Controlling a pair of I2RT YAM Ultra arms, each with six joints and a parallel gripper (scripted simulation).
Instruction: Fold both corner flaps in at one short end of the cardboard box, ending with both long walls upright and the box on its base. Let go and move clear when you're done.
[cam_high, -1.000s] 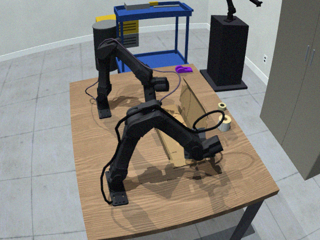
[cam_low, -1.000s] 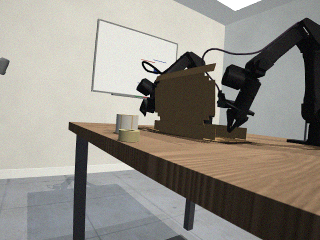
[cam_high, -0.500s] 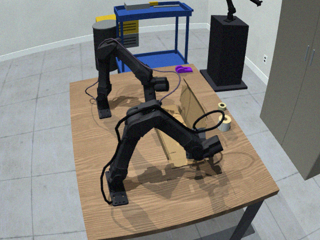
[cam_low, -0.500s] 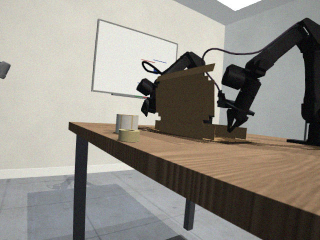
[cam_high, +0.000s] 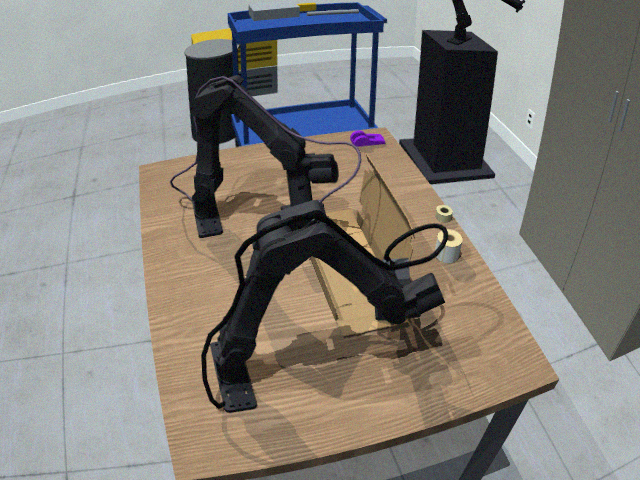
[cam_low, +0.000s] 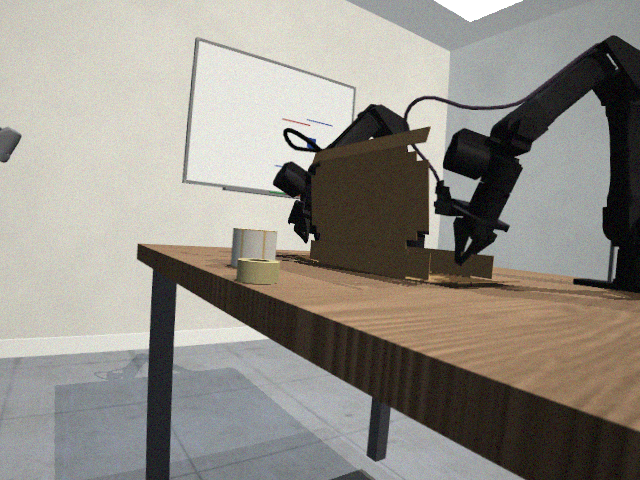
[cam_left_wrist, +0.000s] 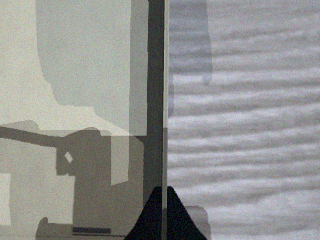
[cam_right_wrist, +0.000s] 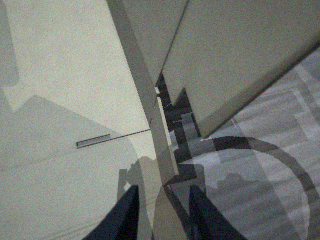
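So the open tan cardboard box (cam_high: 333, 268) (cam_low: 369, 206) (cam_left_wrist: 75, 75) (cam_right_wrist: 60, 75) sits at about 1 o'clock from the right arm's base in the top view, tall wall upright. Left gripper (cam_low: 461, 262) (cam_left_wrist: 164, 189)'s clenched on the low long wall (cam_low: 480, 263) (cam_left_wrist: 155, 100), while right gripper (cam_low: 306, 240) (cam_right_wrist: 164, 187)'s fingers are parted over the box's near end, gripping nothing.

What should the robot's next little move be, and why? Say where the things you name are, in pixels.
Probably closing the right gripper (cam_low: 306, 238) (cam_right_wrist: 164, 194) further: its fingertips stand apart, with a narrow cardboard strip (cam_right_wrist: 161, 145) running between them, while the left gripper (cam_low: 461, 262) (cam_left_wrist: 163, 196) pinches the low long wall (cam_low: 481, 264) (cam_left_wrist: 165, 100).
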